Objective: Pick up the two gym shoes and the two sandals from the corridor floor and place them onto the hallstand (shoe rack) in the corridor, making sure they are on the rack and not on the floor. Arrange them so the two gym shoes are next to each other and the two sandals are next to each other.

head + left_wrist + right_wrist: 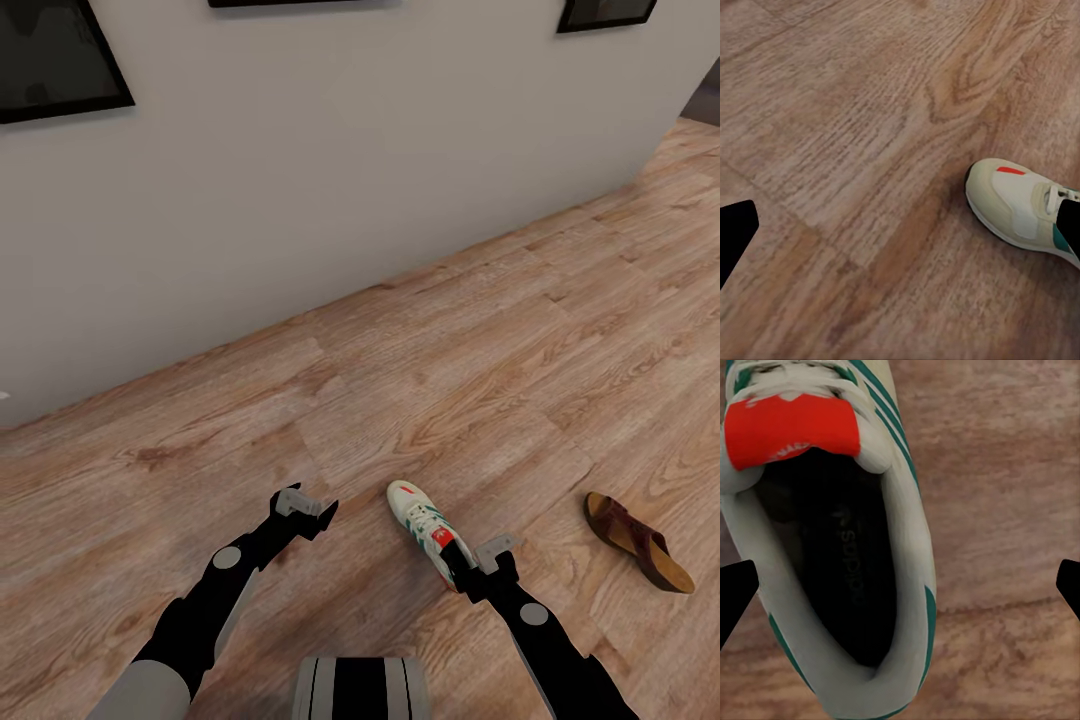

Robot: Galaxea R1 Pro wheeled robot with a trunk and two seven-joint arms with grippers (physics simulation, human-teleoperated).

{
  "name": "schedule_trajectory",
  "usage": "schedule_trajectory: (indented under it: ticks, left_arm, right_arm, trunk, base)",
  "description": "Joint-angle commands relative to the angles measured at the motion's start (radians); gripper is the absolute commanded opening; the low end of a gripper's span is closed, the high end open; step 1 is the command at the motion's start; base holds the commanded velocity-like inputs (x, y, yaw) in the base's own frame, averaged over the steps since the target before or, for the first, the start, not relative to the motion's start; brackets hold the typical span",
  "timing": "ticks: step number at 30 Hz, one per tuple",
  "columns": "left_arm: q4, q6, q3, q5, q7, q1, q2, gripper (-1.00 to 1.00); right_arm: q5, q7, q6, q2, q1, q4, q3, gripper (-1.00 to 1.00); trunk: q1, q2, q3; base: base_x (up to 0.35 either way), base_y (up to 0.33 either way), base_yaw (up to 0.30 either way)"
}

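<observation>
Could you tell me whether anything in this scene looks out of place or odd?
Yes: one gym shoe and one sandal lie loose and apart on the corridor floor instead of on a rack. Neither looks damaged. The right end effector hangs open over the shoe's heel; the left end effector is open, holding nothing.
</observation>
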Motion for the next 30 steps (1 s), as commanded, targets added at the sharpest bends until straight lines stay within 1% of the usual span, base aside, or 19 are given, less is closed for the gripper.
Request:
schedule_trajectory:
  ticks: [1,16,27,30]
  left_arm:
    - [0.001,-0.004,0.001,-0.003,-0.002,-0.001,0.0,1.0]
    - [0.001,-0.004,0.002,-0.003,-0.002,0.0,0.001,1.0]
    - [0.001,-0.004,0.001,-0.003,-0.002,0.001,0.001,1.0]
    - [0.001,-0.004,0.001,-0.003,-0.002,0.001,0.001,1.0]
  right_arm:
    - [0.008,0.003,0.0,0.0,0.0,-0.001,0.0,1.0]
    - [0.007,0.001,0.0,0.0,0.0,-0.012,0.0,1.0]
    - [0.006,0.001,0.0,0.0,0.0,-0.013,0.0,1.0]
    - [0.006,0.001,0.0,0.0,0.0,-0.013,0.0,1.0]
  trunk:
    - [0.0,0.0,-0.001]
    - [0.0,0.0,-0.001]
    - [0.0,0.0,-0.001]
    - [0.0,0.0,-0.001]
  base:
    - [0.0,0.0,0.023]
    - [0.0,0.0,0.021]
    - [0.0,0.0,0.194]
    - [0.0,0.0,0.09]
